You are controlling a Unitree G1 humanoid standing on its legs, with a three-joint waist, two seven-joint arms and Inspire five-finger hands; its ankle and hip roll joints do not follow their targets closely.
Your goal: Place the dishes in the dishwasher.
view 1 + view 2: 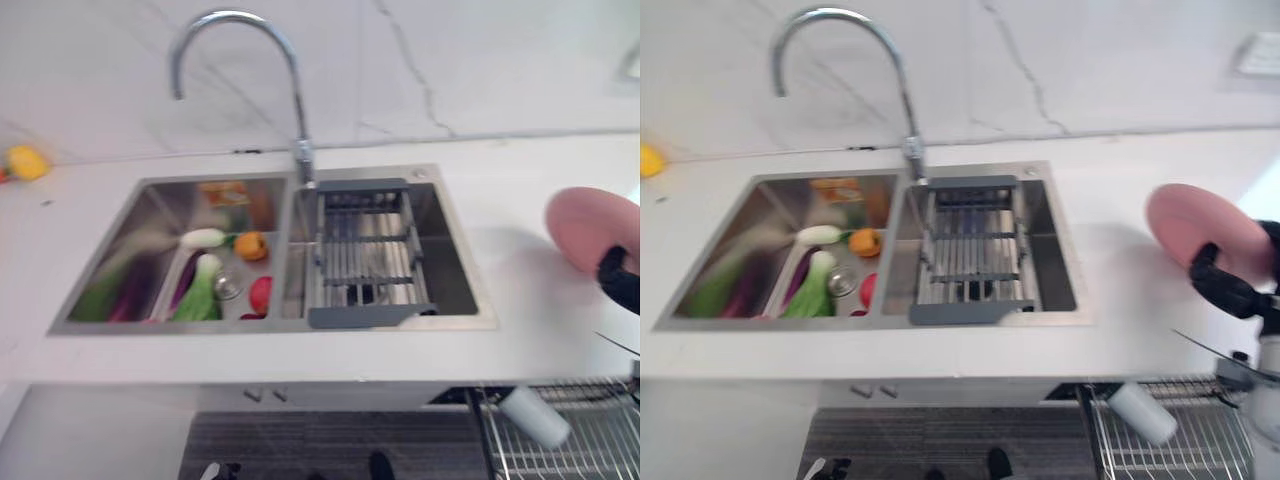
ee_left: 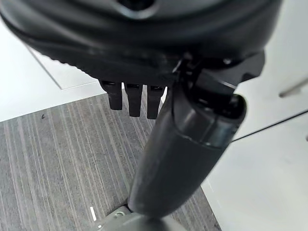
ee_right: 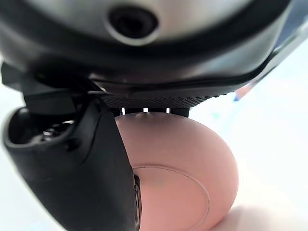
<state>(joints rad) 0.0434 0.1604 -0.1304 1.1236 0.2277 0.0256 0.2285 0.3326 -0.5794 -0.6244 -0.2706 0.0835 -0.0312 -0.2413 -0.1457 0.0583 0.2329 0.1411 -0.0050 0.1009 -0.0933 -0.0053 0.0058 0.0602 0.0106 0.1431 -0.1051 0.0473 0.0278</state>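
Holding a pink plate (image 1: 1196,229) in the right hand (image 1: 1232,282), fingers clamped on its lower edge, thumb across its underside in the right wrist view. Plate is tilted up on edge, lifted clear of the table (image 1: 520,300) near its right end and front edge, right of the sink (image 1: 450,290).

Progress: early to mid, by my read. Dishwasher rack (image 1: 1185,440) is pulled out below the table's front edge with one white cup (image 1: 1142,413) lying in it; plate not yet in. Remaining: lower it past the table edge and slot it into the rack.

Left hand (image 2: 132,98) hangs over the striped floor, fingers straight and empty.

Around: faucet (image 1: 240,60), grey drain rack (image 1: 365,255) in the right basin, vegetables (image 1: 205,280) in the left basin (blurred, probably greens, an orange bell pepper, something red), yellow item (image 1: 27,162) at the table's back left.

Obstacles: table edge and the cup near the drop path.
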